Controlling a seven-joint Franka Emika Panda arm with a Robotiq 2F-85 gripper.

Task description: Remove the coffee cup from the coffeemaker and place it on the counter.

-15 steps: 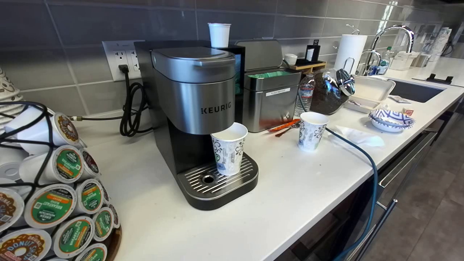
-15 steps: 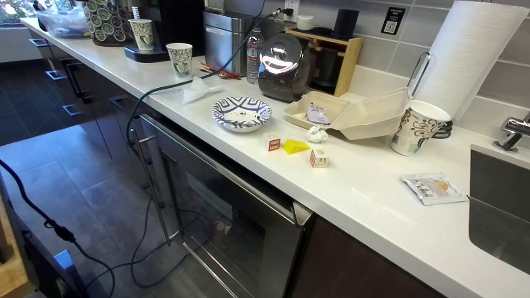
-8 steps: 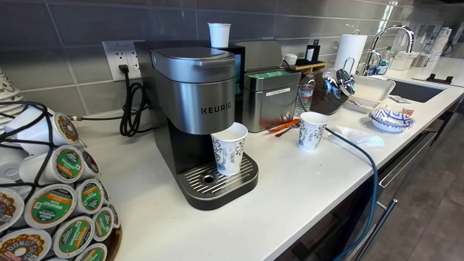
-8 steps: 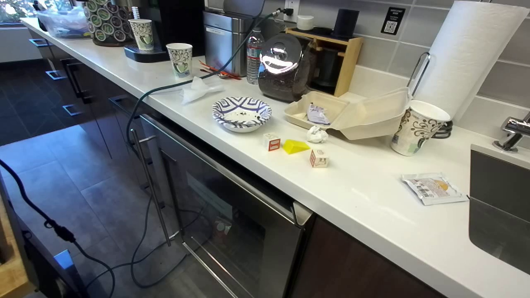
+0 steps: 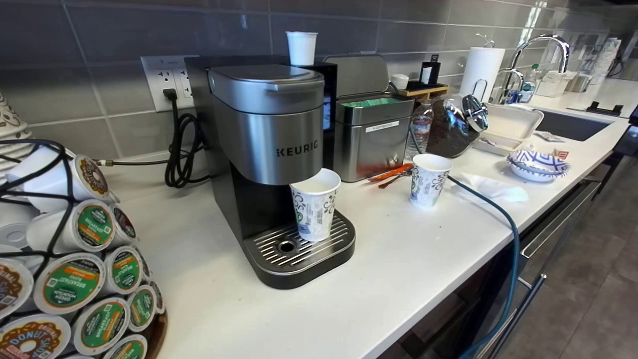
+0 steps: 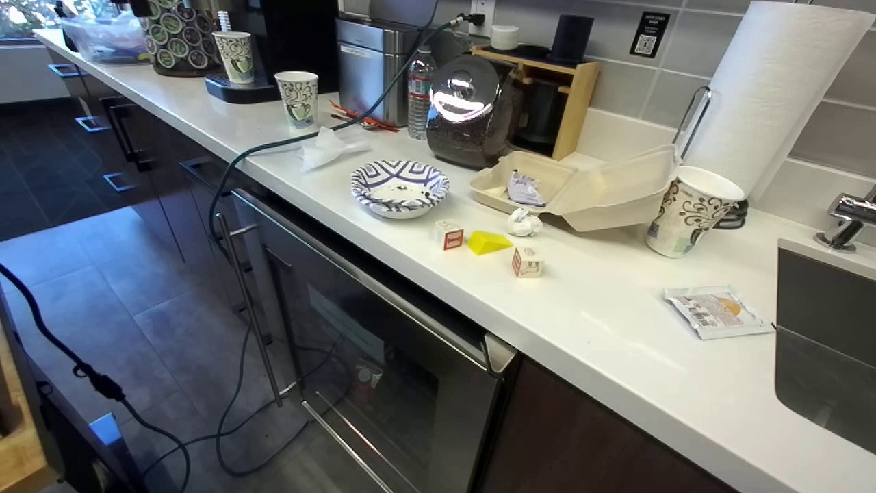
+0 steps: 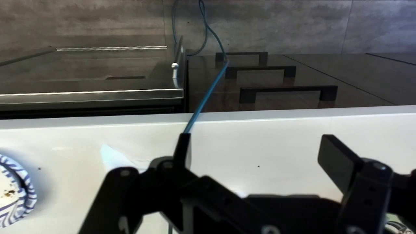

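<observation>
A dark shape (image 5: pixel 629 142) has come in at the right edge in an exterior view. Mid-frame there, the coffee cup (image 5: pixel 315 209) stands on the tray (image 5: pixel 299 279) of the coffeemaker (image 5: pixel 269 142). Low in the wrist view, the gripper (image 7: pixel 256 146) has its fingers (image 7: pixel 338 164) far apart, counter (image 7: pixel 276 175) showing between.

In an exterior view, you have the coffeemaker (image 5: pixel 271 134) left of centre on the counter (image 5: pixel 379 284), the coffee cup (image 5: pixel 315 212) on its drip tray (image 5: pixel 294 280), another cup (image 5: pixel 429 182) farther right, a bowl (image 5: pixel 536 173) beyond it, pods (image 5: pixel 72 279) at lower left.
</observation>
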